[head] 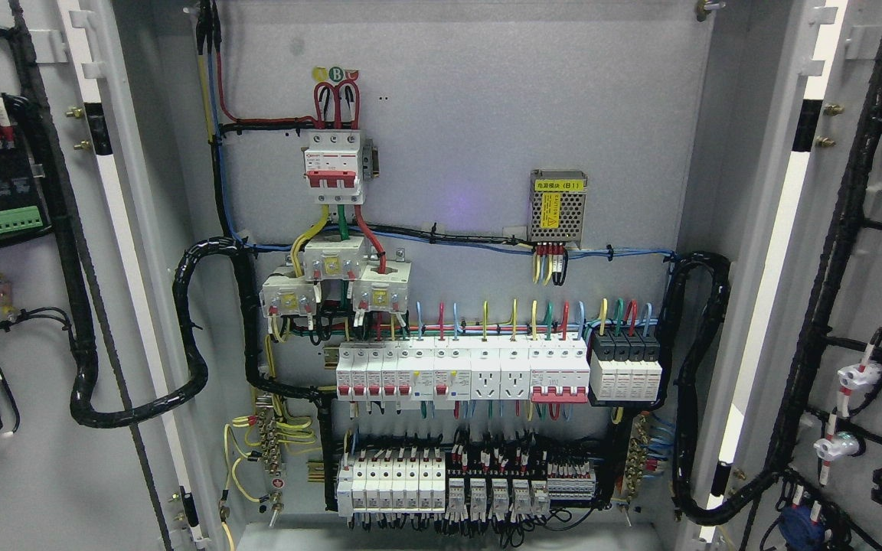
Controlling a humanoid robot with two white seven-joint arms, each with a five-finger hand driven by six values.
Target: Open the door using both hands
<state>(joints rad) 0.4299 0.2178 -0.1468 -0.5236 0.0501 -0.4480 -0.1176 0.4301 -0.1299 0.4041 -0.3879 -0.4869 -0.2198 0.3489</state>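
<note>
1. Hands: neither robot hand nor arm is in view, so their state cannot be told.
2. Left door (43, 306): swung wide open at the left edge of the cabinet (487, 115), inner face toward the camera. It carries a black terminal block with a green connector (16, 220) near its top and a black cable loom (66, 229) running down its hinge side.
3. Right door (870, 306): likewise swung wide open at the right edge of the cabinet, inner face showing, with wired fittings and a black loom (831, 268) along it.
4. Cabinet interior: fully exposed. A main breaker (332, 167) sits at upper left of the back panel, a power supply (557, 205) at upper right, a breaker row (462, 370) across the middle, and a lower row (441, 486) near the bottom edge.
5. Step in hand: judged from the door positions, the opening appears complete; both doors stand clear of the opening.
6. Next move: likely none beyond keeping the arms withdrawn. If more swing is wanted, each hand must push its door outward at the free edge, clear of the looms at the hinges.
</note>
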